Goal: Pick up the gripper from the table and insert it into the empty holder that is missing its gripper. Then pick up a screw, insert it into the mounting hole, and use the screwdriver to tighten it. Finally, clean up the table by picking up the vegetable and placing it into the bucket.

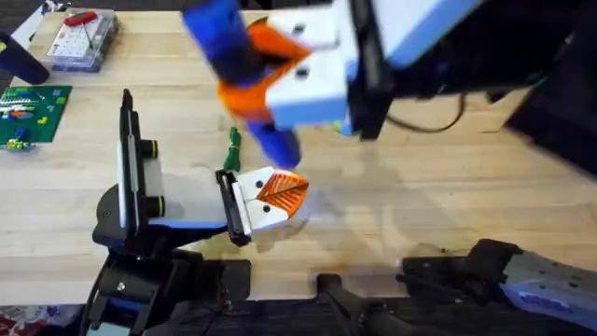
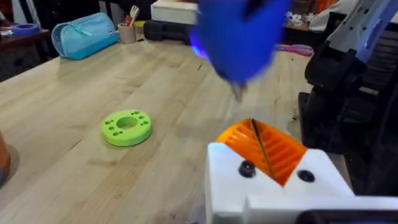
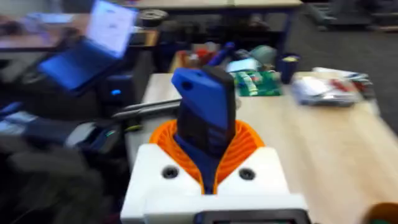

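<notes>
My right gripper (image 1: 259,63) hangs high over the table, shut on the blue screwdriver (image 1: 276,143), which has a black middle band (image 3: 202,127). Its narrow tip points down over my left gripper (image 1: 283,192) and shows blurred in the left wrist view below the blue handle. The left gripper (image 2: 261,149) sits low near the table's front with its orange pads (image 2: 283,152) pressed together; I see nothing between them. A small green vegetable (image 1: 233,142) lies just beyond it. A brown-orange sliver, likely the bucket (image 2: 2,158), shows at the edge. The holder is on my left arm with the gripper fitted in it, and dark screws show in the white part.
A flat green disc with holes (image 2: 127,127) lies on the wood. A green circuit board (image 1: 28,112) and a clear plastic parts box (image 1: 82,39) sit at the far left. A blue pouch (image 2: 84,34) lies at the table's far edge.
</notes>
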You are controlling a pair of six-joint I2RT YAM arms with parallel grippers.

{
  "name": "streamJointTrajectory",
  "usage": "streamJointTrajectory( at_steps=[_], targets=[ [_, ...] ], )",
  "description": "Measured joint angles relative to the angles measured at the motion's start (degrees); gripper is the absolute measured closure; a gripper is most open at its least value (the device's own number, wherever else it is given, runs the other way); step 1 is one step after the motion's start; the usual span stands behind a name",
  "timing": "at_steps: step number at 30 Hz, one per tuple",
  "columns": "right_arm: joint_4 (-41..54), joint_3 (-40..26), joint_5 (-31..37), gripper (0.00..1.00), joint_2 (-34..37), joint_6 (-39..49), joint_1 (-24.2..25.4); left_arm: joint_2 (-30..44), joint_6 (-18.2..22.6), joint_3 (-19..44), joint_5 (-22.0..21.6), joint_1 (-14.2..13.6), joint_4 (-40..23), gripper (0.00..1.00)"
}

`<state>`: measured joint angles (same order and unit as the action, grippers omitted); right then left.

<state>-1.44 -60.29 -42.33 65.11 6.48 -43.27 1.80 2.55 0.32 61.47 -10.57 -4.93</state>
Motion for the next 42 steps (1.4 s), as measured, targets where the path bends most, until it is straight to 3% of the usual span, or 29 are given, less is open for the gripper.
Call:
streamJointTrajectory(
  at_steps=[6, 12, 17, 20, 26, 34, 42],
  targets=[
    [18.26, -8.98, 10.91, 0.943, -0.01, 10.3, 4.29, 0.0, 0.0, 0.0, 0.0, 0.0, 0.0, 0.985],
    [32.17, -10.19, 26.24, 0.944, -0.05, 23.13, 6.01, 0.0, 0.0, 0.0, -0.01, 0.0, 0.0, 0.985],
    [33.98, -10.19, 39.11, 0.947, 0.03, 28.7, 7.56, 0.0, 0.0, 0.0, -0.01, 0.0, 0.0, 0.991],
    [34.25, -10.19, 43.49, 0.95, 0.97, 32.55, 10.54, 0.0, 0.0, 0.0, -0.01, 0.0, 0.0, 0.992],
    [34.3, -10.21, 47.24, 0.953, 7.89, 41.29, 18.64, 0.0, 0.0, 0.0, -0.01, 0.0, 0.0, 0.992],
    [34.05, -10.28, 48.48, 0.956, 22.17, 48.06, 30.62, 0.0, 0.0, 0.0, -0.39, 0.0, 0.01, 0.992],
    [34.55, -10.32, 48.76, 0.957, 33.89, 52.76, 36.46, 0.0, -0.47, 0.0, -2.49, 0.0, 0.0, 0.992]
  ],
)
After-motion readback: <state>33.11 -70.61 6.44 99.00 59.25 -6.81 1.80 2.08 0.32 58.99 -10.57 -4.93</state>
